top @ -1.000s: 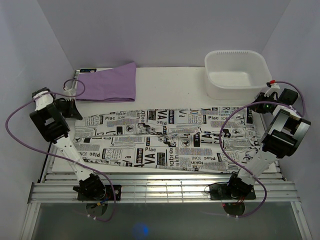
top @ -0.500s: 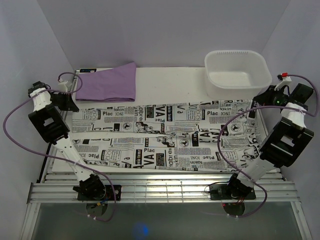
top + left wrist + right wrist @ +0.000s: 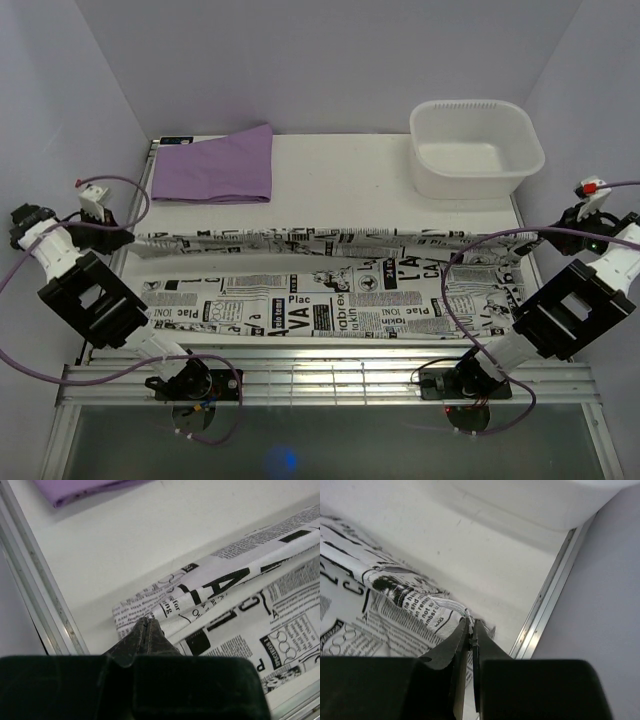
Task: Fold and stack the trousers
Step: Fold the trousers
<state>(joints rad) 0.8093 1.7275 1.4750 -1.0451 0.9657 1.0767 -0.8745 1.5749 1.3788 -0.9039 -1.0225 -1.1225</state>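
The newspaper-print trousers (image 3: 320,300) lie lengthwise across the table. Their far long edge is raised and stretched as a taut band between the two grippers. My left gripper (image 3: 127,238) is shut on the left end of that edge. In the left wrist view its closed tips (image 3: 146,623) pinch the bunched printed fabric (image 3: 220,580). My right gripper (image 3: 550,230) is shut on the right end. In the right wrist view its tips (image 3: 470,623) clamp the hem of the trousers (image 3: 415,607). The near half of the trousers rests flat on the table.
A folded purple cloth (image 3: 215,165) lies at the far left, its edge also in the left wrist view (image 3: 85,487). A white tub (image 3: 475,148) stands at the far right. Metal rails (image 3: 545,610) border the table's sides, with the booth walls close behind both arms.
Both arms have swung outward and upward while holding the far edge. That edge has come off the table and now hangs taut over the trousers, nearer the front.
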